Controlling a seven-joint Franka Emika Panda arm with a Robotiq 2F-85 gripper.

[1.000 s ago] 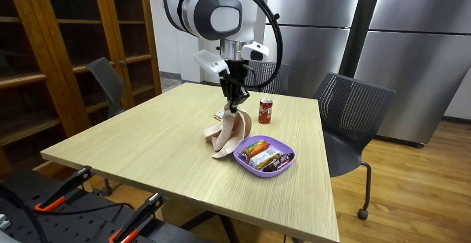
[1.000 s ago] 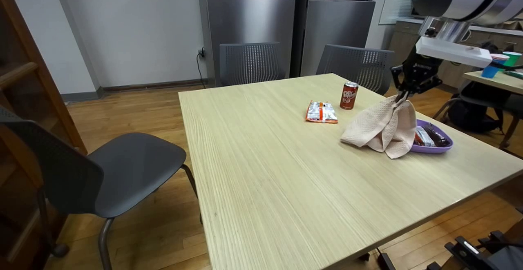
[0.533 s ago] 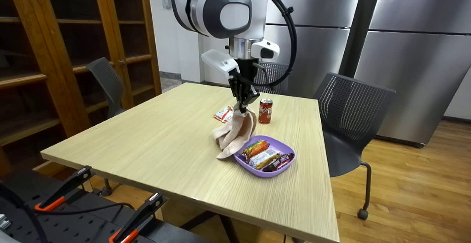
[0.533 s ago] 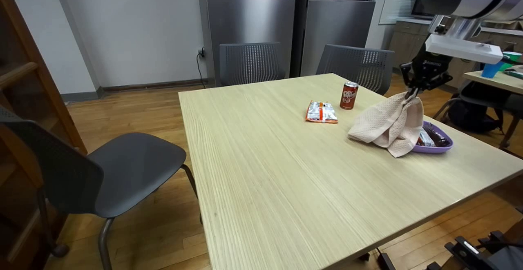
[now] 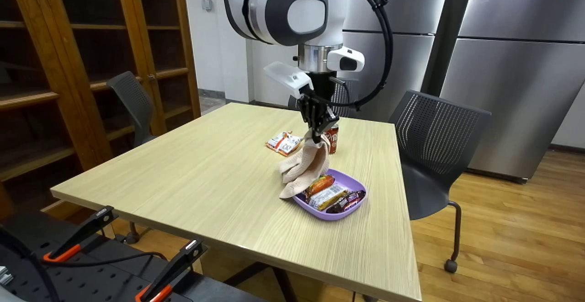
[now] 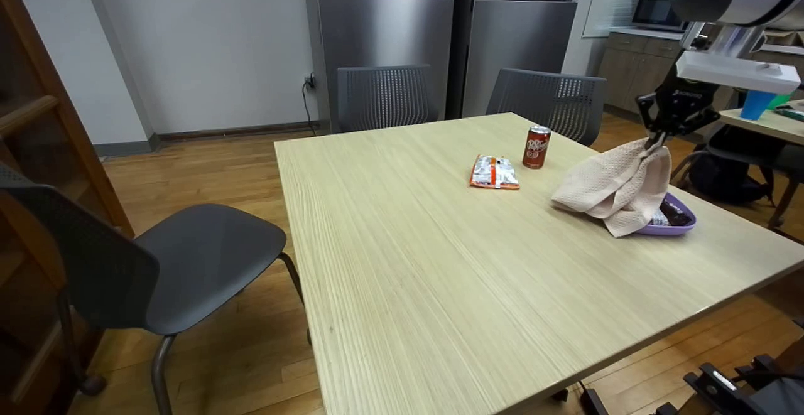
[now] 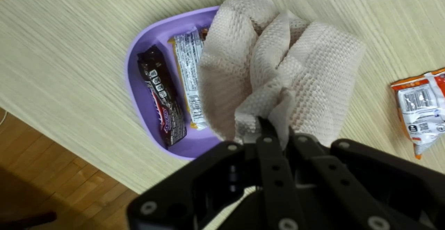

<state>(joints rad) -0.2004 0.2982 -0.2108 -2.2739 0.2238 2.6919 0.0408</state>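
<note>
My gripper (image 7: pixel 276 129) is shut on a pale pink waffle-weave cloth (image 7: pixel 313 73) and holds it up by a bunched part. The cloth hangs in folds in both exterior views (image 5: pixel 301 169) (image 6: pixel 609 186). Its lower edge overlaps a purple tray (image 7: pixel 196 144) and hides part of it. In the tray lie a dark brown wrapped bar (image 7: pixel 163 97), a silver and gold wrapped bar (image 7: pixel 189 73) and an orange wrapped snack (image 5: pixel 321 183), which the cloth mostly hides in the wrist view. The tray also shows in both exterior views (image 5: pixel 351 182) (image 6: pixel 666 231).
A red-brown soda can (image 6: pixel 536 147) stands on the table (image 6: pixel 427 264), partly behind the gripper in an exterior view (image 5: pixel 333 142). A white and orange packet (image 5: pixel 284 143) lies near it. Grey chairs (image 5: pixel 436 142) stand around the table. Clamps (image 5: pixel 171 270) sit at the near edge.
The gripper and cloth have moved right in both exterior views. The cloth now overlaps more of the tray. The packet is uncovered and the can partly hidden in an exterior view.
</note>
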